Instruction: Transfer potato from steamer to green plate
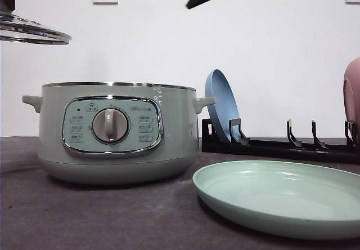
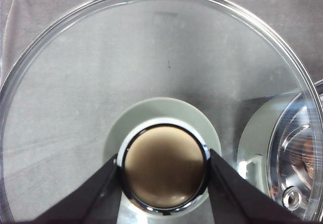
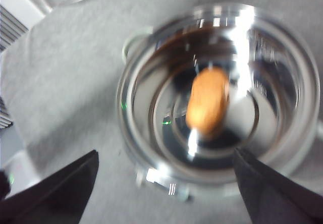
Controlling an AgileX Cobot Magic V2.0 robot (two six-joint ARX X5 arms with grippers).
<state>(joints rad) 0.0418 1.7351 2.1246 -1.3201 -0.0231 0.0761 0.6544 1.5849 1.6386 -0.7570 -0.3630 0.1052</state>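
You are looking at the steamer [image 1: 115, 132], the biggest thing on the table, sitting open with its glass lid [image 1: 31, 29] hanging up and off to its side. The left gripper [image 2: 164, 167] is pinching the lid's knob [image 2: 164, 166] between its fingers, and through the glass the steamer's rim is showing just beside the lid. Just beside the steamer, on the side away from the lid, the green plate [image 1: 281, 196] is lying flat and bare, waiting for its load. Behind that plate, and also near the steamer, a black rack [image 1: 281, 146] is holding a blue plate [image 1: 222, 106] on edge.

The right gripper [image 3: 164, 183] is moving above and to the right of the steamer's open mouth with its fingers spread wide and nothing between them. Below and to the left of it the potato [image 3: 207, 108] is lying on its side near the middle of the steamer's shiny inner pan.

I judge that the potato is firm and fairly heavy for its size, with smooth rounded skin that could slip or roll on the slick metal. You are probably best taking it across its narrow middle, jaws square to its long axis, closing firmly. The right wrist picture is blurred, so finer detail is beyond telling.
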